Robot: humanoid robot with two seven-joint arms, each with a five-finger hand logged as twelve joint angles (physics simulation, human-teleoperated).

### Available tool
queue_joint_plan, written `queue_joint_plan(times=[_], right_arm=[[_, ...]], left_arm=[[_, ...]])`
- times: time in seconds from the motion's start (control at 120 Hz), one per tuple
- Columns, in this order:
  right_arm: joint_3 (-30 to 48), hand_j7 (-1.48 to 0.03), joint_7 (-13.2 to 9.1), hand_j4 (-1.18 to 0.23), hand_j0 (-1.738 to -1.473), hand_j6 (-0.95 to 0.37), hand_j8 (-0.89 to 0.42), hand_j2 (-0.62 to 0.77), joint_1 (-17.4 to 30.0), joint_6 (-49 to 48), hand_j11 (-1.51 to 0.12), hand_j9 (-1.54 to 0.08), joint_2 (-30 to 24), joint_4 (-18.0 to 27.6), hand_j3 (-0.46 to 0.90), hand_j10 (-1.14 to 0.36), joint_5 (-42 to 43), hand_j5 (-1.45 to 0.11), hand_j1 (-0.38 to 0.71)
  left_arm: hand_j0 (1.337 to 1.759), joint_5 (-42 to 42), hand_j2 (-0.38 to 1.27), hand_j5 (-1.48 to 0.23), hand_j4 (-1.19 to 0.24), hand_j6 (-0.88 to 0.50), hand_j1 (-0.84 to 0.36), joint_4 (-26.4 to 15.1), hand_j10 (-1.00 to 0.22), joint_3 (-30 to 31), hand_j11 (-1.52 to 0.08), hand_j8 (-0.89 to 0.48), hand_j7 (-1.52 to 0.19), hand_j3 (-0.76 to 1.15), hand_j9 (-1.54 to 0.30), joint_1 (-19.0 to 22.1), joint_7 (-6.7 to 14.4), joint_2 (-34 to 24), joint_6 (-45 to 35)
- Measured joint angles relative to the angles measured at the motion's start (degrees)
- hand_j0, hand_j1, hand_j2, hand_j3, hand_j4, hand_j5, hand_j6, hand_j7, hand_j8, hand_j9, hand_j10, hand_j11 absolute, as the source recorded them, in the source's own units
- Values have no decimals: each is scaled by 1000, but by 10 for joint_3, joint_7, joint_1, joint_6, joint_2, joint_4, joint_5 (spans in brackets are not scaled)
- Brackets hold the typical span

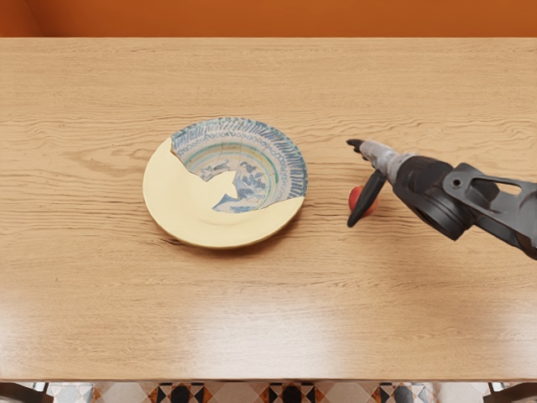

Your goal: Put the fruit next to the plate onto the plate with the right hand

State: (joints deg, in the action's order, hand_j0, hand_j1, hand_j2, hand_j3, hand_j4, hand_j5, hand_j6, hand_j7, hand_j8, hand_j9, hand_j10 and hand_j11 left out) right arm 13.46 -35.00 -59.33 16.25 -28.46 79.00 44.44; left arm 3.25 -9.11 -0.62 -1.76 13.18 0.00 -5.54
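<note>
- Tabletop (268,294): light wood with the grain running left to right. It fills almost the whole view. An orange wall (252,17) lies beyond the far edge and a strip of patterned floor (252,393) shows below the near edge.
- Right arm (474,197): dark grey links with a round joint. It enters from the right edge at mid height and reaches left over the tabletop.
- Plate (180,201): round and shallow, resting flat on the tabletop a little left of centre. The near-left part is plain pale yellow; the far-right part has a blue and white pattern with ringed bands. Nothing lies on it.
- Right hand (379,164): just right of the plate and clear of its rim. The fingers are spread, not curled. One dark finger points far-left and another dark finger (366,201) hangs toward the near side, crossing in front of the fruit. No closed grip is visible; contact between the dark finger and the fruit cannot be judged.
- Fruit (357,198): small, red and round. It sits on the tabletop just right of the plate, not on it, and is partly hidden behind the dark finger.
</note>
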Motion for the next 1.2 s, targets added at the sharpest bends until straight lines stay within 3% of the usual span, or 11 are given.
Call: queue_joint_plan(times=[0.467,1.2], right_arm=[[0,-346,0,-268,-1658,-269,-269,-52,19,16,-346,-347,-20,-3,0,-268,8,-347,-30],[5,-588,0,-448,-1657,-453,-449,-69,50,80,-594,-594,-1,3,0,-448,33,-594,175]], left_arm=[[1658,0,1,-8,-6,-6,342,0,-6,0,-7,-6,-7,0,-7,0,0,0,0],[1658,0,1,-7,-6,-6,343,0,-6,0,-7,-6,-7,0,-7,0,0,0,0]])
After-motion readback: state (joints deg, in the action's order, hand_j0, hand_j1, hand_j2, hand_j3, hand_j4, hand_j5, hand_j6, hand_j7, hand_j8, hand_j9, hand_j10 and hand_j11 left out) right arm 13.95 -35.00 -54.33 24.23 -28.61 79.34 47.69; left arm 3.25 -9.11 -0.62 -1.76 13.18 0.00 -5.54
